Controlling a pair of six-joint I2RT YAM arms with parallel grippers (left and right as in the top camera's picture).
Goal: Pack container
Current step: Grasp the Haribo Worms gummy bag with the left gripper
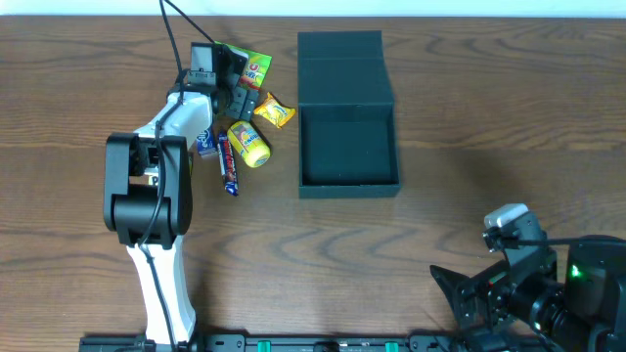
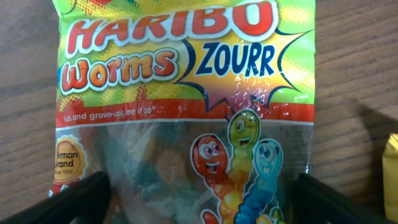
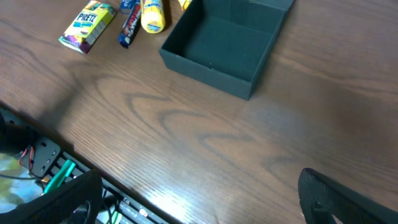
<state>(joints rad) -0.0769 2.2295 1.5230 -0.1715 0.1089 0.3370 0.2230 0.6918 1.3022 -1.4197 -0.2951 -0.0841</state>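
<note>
**Inspector:** Where does the box stand?

**Technician:** The box [image 1: 348,188] is mid-bench toward the far edge. It is open and empty, with the lid [image 1: 339,66] laid back flat toward that edge.

**Inspector:** Left gripper?

**Technician:** The left gripper [image 2: 208,202] is over the snack pile toward the far left corner. It is released, with its fingers [image 2: 78,196] spread wide on either side of the Haribo bag [image 2: 180,93]. Contact with the bag cannot be confirmed.

**Inspector:** Right gripper?

**Technician:** The right gripper [image 3: 199,208] is at the near right corner, spread wide with nothing in it.

**Inspector:** Other items?

**Technician:** A tube [image 1: 250,145], a bar [image 1: 227,166] and the Pretz [image 3: 88,25] lie left of the box, apart from it.

**Inspector:** How will the box handle?

**Technician:** I judge it light, stiff cardboard, and matte, so not slippery. The thin walls would likely dent under a hard squeeze, and the empty box would slide if nudged. To move it, pinch one side wall at the rim, mid-span. To close it, take the lid by its free edge, away from the hinge.
</note>
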